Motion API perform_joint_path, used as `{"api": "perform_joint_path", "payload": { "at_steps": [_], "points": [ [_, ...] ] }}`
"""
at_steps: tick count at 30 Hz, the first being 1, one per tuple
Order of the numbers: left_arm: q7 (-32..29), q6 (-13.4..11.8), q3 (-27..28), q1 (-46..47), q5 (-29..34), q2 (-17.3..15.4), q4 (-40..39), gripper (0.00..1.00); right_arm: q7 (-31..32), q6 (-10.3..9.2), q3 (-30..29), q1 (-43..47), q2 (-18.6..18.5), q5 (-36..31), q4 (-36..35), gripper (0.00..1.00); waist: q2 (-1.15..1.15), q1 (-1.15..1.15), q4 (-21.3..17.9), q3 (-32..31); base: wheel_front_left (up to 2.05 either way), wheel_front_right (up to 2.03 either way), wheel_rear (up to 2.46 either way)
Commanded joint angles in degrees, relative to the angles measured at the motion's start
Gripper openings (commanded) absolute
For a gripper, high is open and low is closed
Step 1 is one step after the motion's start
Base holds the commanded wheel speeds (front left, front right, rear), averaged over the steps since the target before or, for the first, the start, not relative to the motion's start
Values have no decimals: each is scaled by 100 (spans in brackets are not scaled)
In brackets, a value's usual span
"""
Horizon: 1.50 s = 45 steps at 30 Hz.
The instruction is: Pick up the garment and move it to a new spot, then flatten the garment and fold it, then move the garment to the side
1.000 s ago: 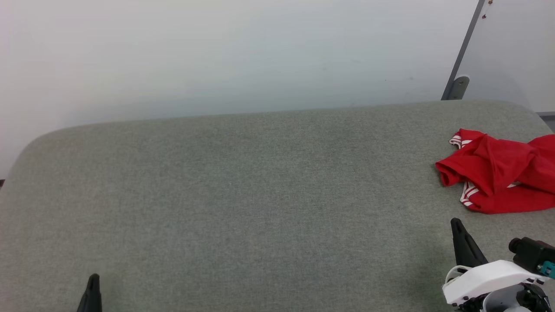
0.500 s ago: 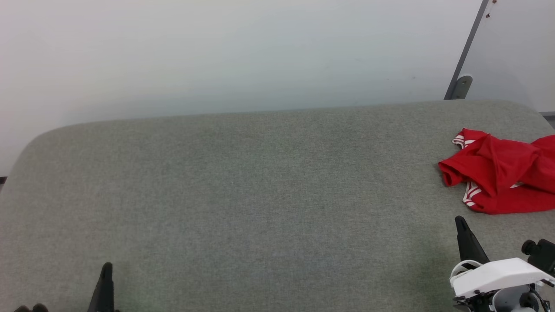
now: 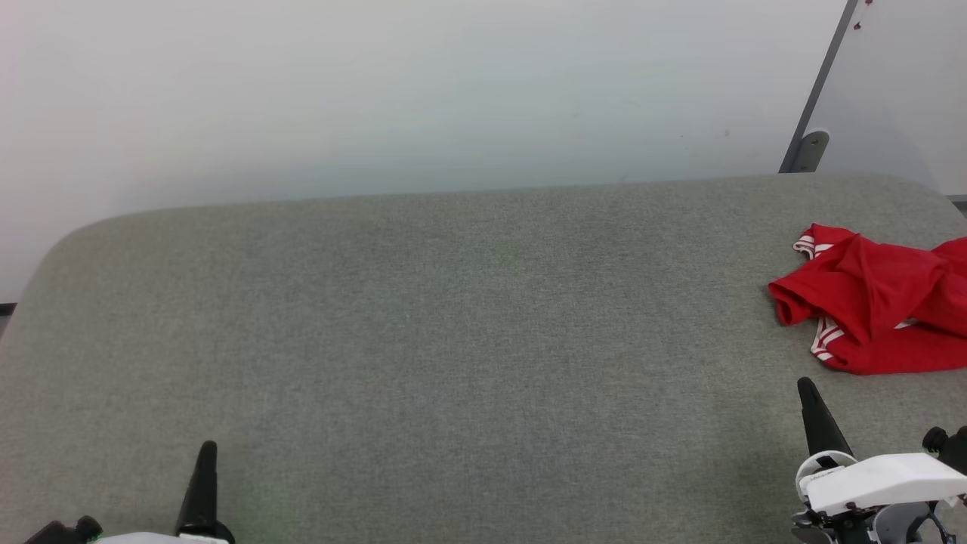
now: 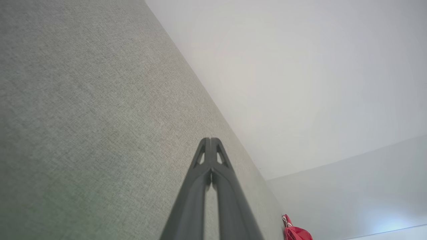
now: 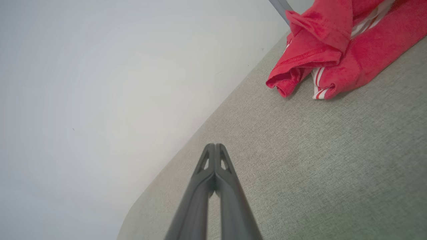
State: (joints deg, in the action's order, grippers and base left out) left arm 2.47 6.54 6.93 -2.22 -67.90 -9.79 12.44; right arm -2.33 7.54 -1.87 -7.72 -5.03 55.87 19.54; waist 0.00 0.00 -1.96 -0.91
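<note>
Left fingers (image 4: 193,190) are pressed together at the tips and hold nothing, positioned over the grey fabric-covered table (image 3: 453,340). Right fingers (image 5: 198,193) are likewise pressed together and empty, also over the table. The garment (image 3: 876,310), a crumpled red shirt with white-and-red striped trim, lies on the table ahead of the right fingers and slightly to their right, not touching them. It lies well apart from the left fingers, far to their right.

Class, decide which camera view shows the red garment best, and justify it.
Right wrist view: the garment is close, large, folds and striped trim clear. Head view shows it smaller, cut by the right edge; left wrist view, a tiny scrap.
</note>
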Motion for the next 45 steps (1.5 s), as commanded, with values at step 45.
{"api": "perform_joint_path", "payload": {
  "at_steps": [45],
  "points": [
    [-641, 82, -21, 647, -1729, 485, 104, 0, 639, -7, -349, 120, 153, 2573, -425, 0, 0, 0, 123, 69, 0, 0, 0]
  ]
}}
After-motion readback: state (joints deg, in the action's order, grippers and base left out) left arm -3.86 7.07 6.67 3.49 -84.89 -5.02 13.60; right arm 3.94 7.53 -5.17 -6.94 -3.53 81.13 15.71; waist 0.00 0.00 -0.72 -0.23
